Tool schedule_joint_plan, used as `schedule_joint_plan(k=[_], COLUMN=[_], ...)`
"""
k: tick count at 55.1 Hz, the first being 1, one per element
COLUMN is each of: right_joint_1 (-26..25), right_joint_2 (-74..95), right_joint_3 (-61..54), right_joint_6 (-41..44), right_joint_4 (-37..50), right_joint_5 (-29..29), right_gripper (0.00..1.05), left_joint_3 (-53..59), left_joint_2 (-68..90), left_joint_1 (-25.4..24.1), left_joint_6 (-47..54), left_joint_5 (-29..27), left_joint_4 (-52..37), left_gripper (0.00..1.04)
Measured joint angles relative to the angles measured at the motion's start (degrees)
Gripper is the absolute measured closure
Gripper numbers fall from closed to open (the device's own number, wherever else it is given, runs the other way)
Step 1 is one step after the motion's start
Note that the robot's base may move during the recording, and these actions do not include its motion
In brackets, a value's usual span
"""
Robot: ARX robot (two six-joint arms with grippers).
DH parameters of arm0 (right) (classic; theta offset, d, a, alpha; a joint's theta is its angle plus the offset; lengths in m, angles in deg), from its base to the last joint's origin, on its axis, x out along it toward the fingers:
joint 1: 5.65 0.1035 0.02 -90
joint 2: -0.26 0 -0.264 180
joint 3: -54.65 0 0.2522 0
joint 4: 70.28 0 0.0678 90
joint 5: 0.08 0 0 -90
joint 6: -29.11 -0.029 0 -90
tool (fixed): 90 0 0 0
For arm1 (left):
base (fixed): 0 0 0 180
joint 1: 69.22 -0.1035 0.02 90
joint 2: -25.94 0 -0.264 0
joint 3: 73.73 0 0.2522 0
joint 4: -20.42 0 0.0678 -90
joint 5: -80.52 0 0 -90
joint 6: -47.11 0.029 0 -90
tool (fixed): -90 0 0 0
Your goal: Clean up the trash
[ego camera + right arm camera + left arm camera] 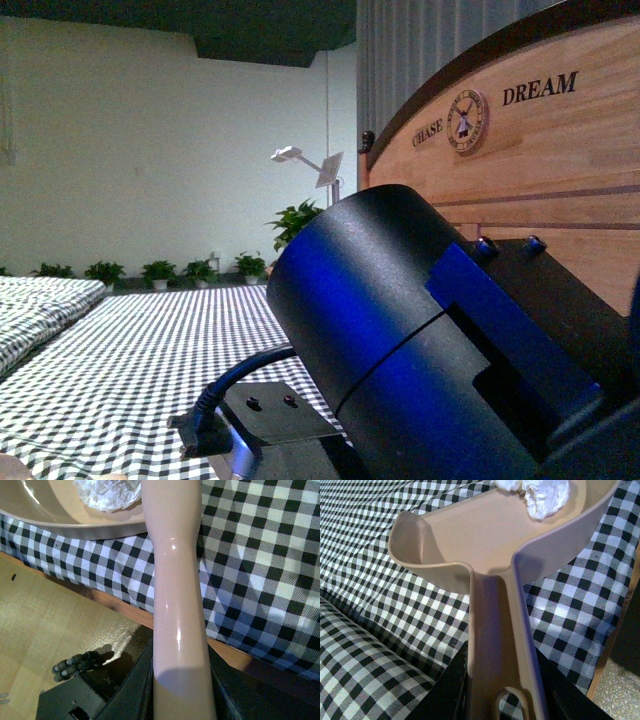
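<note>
The trash (542,497), a crumpled wad of white tissue, lies inside the beige dustpan (485,535) near its far end. My left gripper (502,695) is shut on the dustpan handle (495,630), black fingers on both sides. From the right wrist the trash (107,492) shows in the dustpan (45,515), which rests on the checked bedsheet (260,570). My right gripper (182,690) is shut on the beige brush handle (175,580); the brush head is out of view. The front view shows a black arm housing (420,340) up close.
Black-and-white checked sheet (380,580) covers the bed. A wooden headboard (560,170) lettered CHASE DREAM stands at the right. The bed's wooden edge (125,607) and yellowish floor (45,620) lie below the right wrist. Potted plants (160,270) line the far wall.
</note>
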Motion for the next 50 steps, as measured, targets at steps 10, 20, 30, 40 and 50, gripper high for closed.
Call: schedule_joint_plan(k=[10, 20, 30, 40, 50], right_joint_1=[-1.8, -3.2, -4.8, -7.5, -12.7], right_joint_2=[0.0, -0.1, 0.1, 1.3, 2.8], right_joint_3=[0.3, 0.9, 1.2, 1.2, 1.4], right_joint_6=[-3.3, -5.3, -6.3, -5.1, -1.0], right_joint_4=[0.8, 2.9, 5.3, 7.6, 11.6], right_joint_5=[-0.7, -0.6, 0.3, 4.4, 13.1], right_gripper=[0.83, 0.83, 0.83, 0.83, 0.83], left_joint_3=[0.0, 0.0, 0.0, 0.0, 0.0], left_joint_2=[0.0, 0.0, 0.0, 0.0, 0.0], left_joint_1=[0.0, 0.0, 0.0, 0.0, 0.0], left_joint_6=[0.0, 0.1, 0.2, 0.2, 0.2], left_joint_5=[0.0, 0.0, 0.0, 0.0, 0.0], left_joint_4=[0.0, 0.0, 0.0, 0.0, 0.0], left_gripper=[0.77, 0.77, 0.77, 0.77, 0.77])
